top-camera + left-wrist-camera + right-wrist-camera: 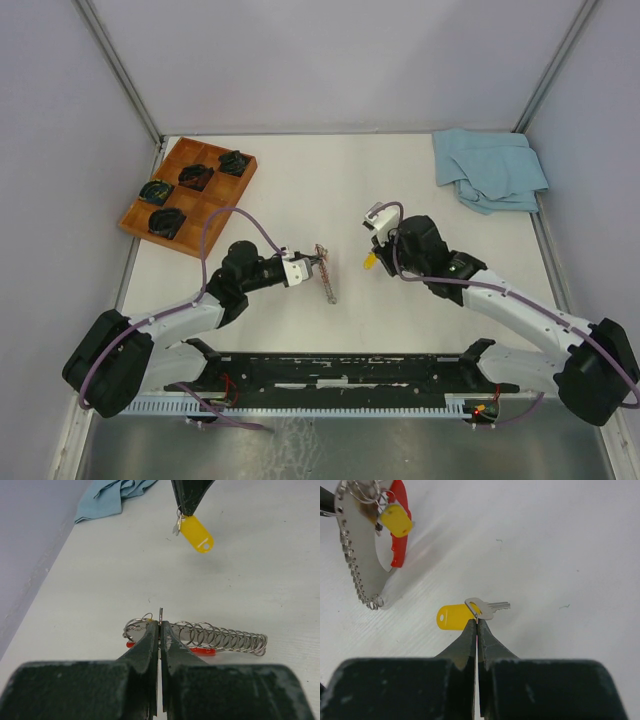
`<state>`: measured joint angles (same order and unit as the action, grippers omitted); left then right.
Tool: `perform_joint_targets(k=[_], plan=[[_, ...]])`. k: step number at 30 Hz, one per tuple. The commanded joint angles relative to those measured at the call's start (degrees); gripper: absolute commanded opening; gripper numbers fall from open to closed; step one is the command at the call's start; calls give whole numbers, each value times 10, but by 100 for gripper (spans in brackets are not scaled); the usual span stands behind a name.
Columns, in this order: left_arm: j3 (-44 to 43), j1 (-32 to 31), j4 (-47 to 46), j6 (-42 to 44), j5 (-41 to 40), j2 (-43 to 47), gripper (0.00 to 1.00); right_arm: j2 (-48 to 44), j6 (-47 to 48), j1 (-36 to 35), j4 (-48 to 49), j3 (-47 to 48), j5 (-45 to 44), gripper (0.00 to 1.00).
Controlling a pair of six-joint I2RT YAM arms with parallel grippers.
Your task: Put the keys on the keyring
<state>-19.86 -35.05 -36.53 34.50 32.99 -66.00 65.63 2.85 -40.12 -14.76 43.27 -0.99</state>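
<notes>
My left gripper is shut on the thin ring of the keyring and holds it well above the table. The keyring's silver chain of loops and red strap hang beside the fingers. In the right wrist view the keyring sits at the top left with its red strap and a yellow tag. My right gripper is shut on a silver key with a yellow tag. It holds the key a short way right of the keyring, apart from it.
A wooden tray with several black coiled items stands at the back left. A blue cloth lies at the back right. Grey walls close the table on three sides. The arms' base rail runs along the near edge.
</notes>
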Motion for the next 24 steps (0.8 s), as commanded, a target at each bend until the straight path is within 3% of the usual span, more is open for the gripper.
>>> perform_joint_targets(k=[1, 5, 12, 24], plan=[[-23, 2, -11, -15, 21, 7, 3, -20, 48, -1, 71, -17, 56, 1], [-23, 2, -9, -18, 23, 7, 3, 21, 19, 0, -58, 49, 41, 0], [-24, 2, -7, -18, 19, 6, 3, 36, -94, -4, 59, -39, 62, 0], [-24, 2, -4, -14, 13, 2, 3, 140, -200, -57, -7, -43, -65, 1]])
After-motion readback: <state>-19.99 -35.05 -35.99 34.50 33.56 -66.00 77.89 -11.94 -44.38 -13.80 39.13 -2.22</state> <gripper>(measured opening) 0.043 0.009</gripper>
